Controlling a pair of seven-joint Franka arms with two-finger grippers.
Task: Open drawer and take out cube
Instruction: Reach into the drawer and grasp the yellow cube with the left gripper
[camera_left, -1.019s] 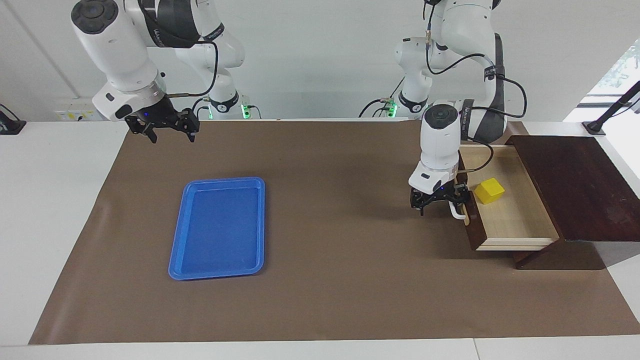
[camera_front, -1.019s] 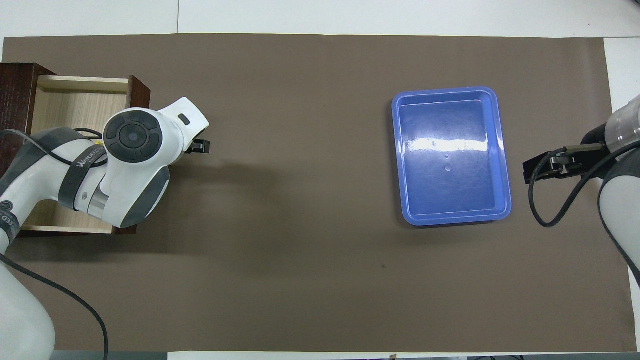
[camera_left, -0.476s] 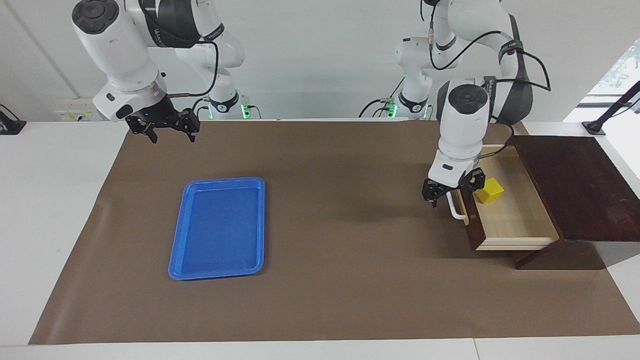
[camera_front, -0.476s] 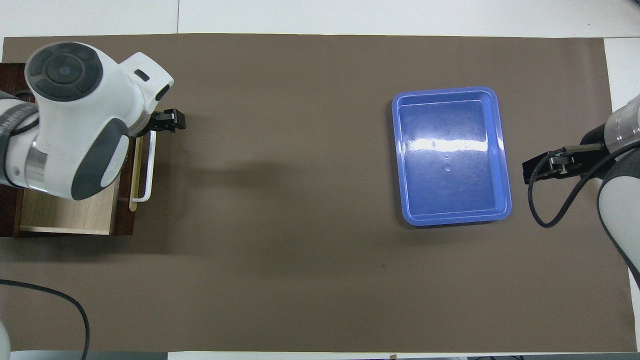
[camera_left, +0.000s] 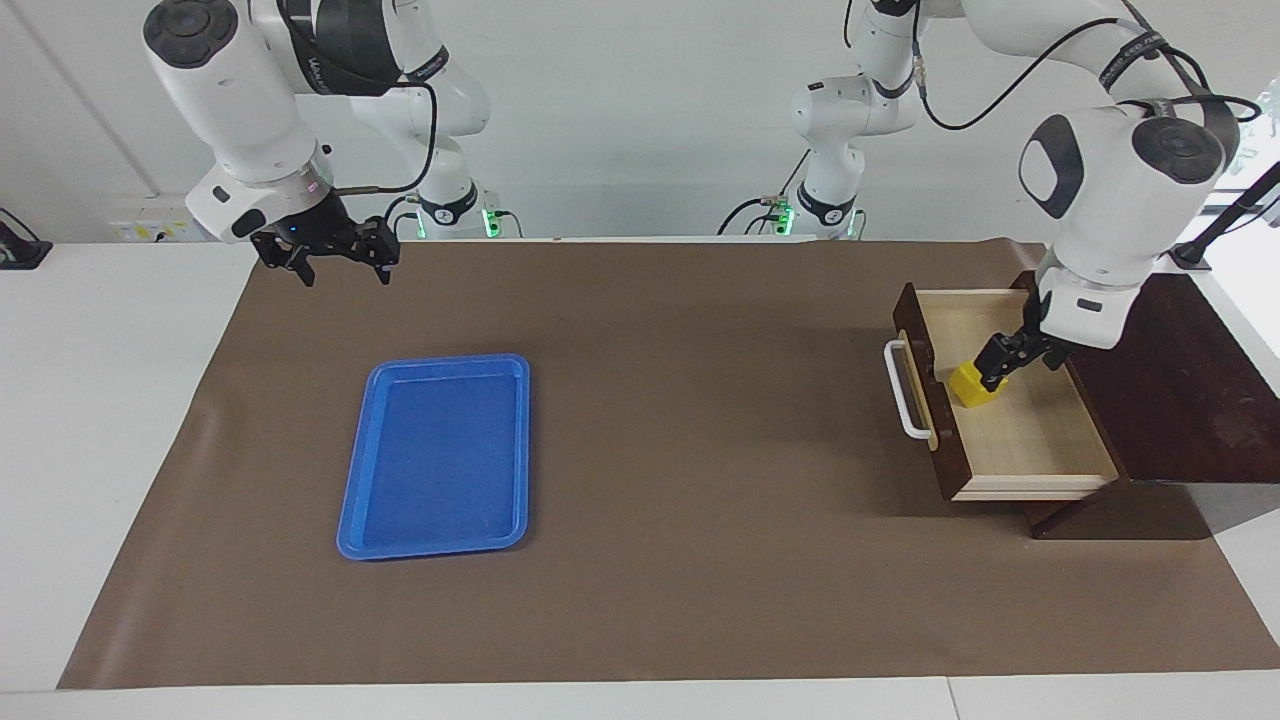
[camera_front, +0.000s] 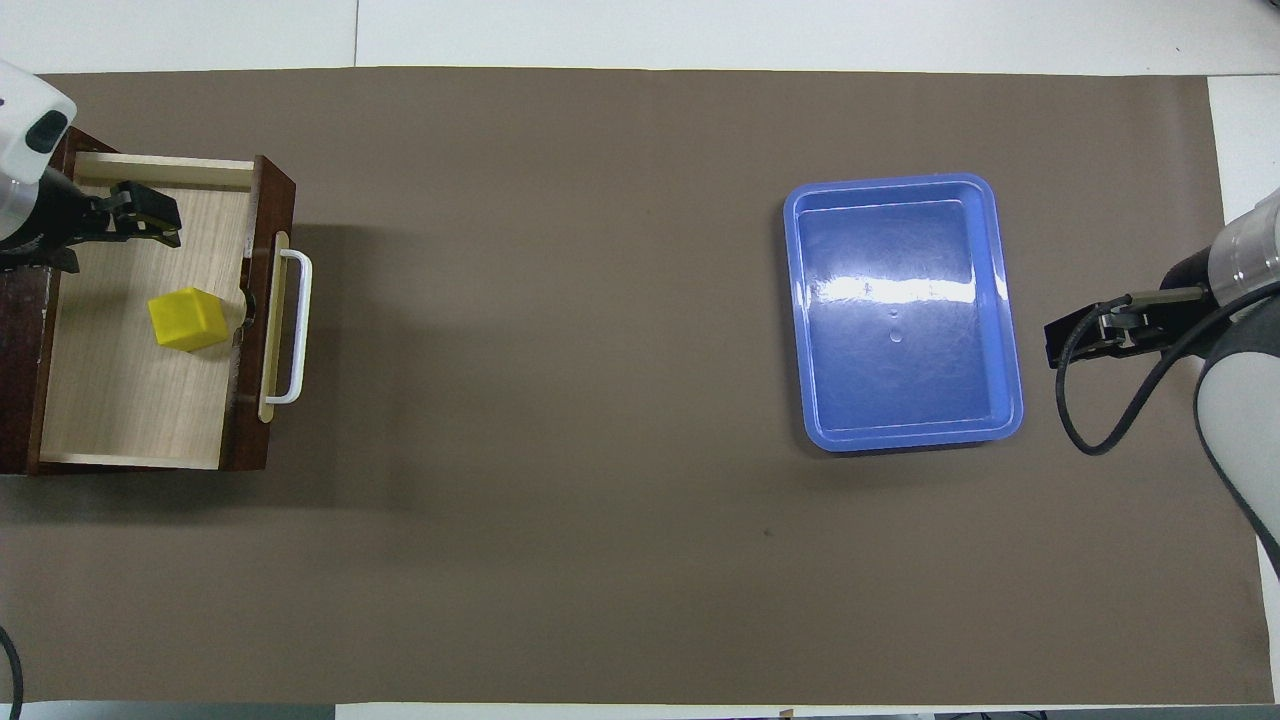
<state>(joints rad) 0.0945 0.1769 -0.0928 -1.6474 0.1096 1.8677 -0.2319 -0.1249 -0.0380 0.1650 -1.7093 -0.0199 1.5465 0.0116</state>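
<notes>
left gripper (camera_left: 1003, 368) swung from the white handle (camera_left: 905, 391), jaws wide over the boxy yellow cube (camera_left: 972, 387).

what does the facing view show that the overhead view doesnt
Only the facing view shows both arms' bases and upper links, the wall, and the left tool seeming to touch the small yellow cube. Only the overhead view shows clear drawer floor between that tool and the cube. Both show the open dark-brown wooden drawer with its white bar handle, the flat blue plastic tray and the waiting right tool.
</notes>
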